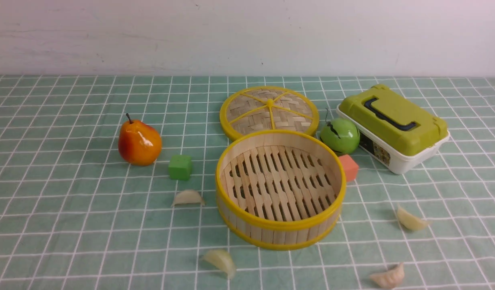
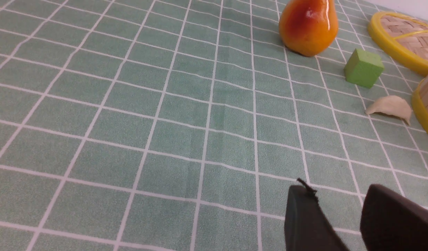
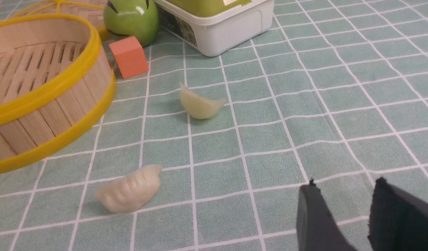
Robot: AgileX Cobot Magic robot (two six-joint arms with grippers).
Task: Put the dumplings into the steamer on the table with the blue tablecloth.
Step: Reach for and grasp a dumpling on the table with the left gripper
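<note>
**4 dumplings lie outside 1 steamer**

4 small, glossy, cream-white pleated toy dumplings are counted on the worktop (image 1: 70, 225), which is spread with teal, white-gridded cloth. All 4 are outside the 1 round bamboo steamer (image 1: 279, 226) with yellow rims. 1 dumpling (image 1: 188, 198) lies just left of it and 1 dumpling (image 1: 221, 261) near its front. 1 dumpling (image 1: 410, 219) and 1 dumpling (image 1: 388, 277) lie well apart on its right.

Just behind the steamer 1 flat woven yellow-rimmed lid (image 1: 269, 110) is seen. Also counted are 1 orange-red pear (image 1: 139, 141), 1 green cube (image 1: 180, 167), 1 orange cube (image 1: 348, 167), 1 glossy green apple (image 1: 340, 136) and 1 white box with a green lid (image 1: 392, 125).

2 tools are shown. On both the left tool (image 2: 339, 195) and the right tool (image 3: 346, 188) the dark fingers are parted, with only cloth between them.
</note>
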